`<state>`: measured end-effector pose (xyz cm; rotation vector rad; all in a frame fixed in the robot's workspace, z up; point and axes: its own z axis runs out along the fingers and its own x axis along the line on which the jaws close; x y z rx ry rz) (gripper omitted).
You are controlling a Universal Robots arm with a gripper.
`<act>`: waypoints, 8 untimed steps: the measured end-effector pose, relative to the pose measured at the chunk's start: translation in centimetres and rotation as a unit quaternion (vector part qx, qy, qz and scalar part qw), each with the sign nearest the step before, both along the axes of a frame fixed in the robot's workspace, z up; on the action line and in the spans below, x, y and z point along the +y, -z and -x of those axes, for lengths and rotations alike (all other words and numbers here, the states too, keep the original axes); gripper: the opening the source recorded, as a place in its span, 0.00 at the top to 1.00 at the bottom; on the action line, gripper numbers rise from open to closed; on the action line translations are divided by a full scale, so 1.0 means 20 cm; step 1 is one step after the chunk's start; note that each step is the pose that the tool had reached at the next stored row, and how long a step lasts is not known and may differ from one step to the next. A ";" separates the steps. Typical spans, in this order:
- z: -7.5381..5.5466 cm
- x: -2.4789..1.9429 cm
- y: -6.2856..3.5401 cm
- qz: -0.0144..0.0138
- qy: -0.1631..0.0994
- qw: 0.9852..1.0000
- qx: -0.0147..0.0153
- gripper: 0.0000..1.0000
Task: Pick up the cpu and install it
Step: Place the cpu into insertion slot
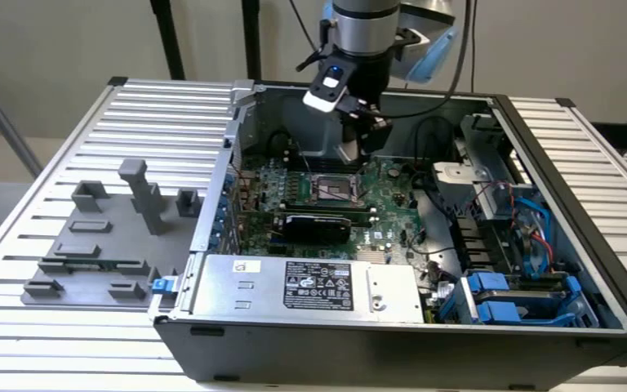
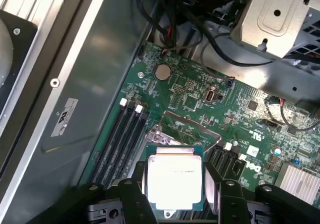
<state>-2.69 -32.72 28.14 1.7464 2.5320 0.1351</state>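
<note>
The gripper (image 2: 175,189) is clamping the cpu (image 2: 174,174) between its 2 dark fingers (image 2: 134,186). The jaws are closed just onto the chip's 2 opposite edges, and its silver top is facing the wrist camera. In the upper middle of the exterior view, the gripper is hanging over the socket (image 1: 333,189) on the green motherboard (image 1: 384,204), inside the open computer case (image 1: 401,347).

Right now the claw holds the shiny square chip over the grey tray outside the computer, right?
No. The gripper holds the cpu over the green motherboard inside the computer case, not outside it. The wrist view shows this.
</note>
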 end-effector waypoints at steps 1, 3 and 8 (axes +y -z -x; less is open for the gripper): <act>0.00 0.000 0.004 0.000 0.008 1.000 0.000 0.45; 0.00 0.000 0.013 0.000 0.024 1.000 -0.001 0.45; 0.00 0.000 0.033 0.001 0.062 0.998 -0.003 0.45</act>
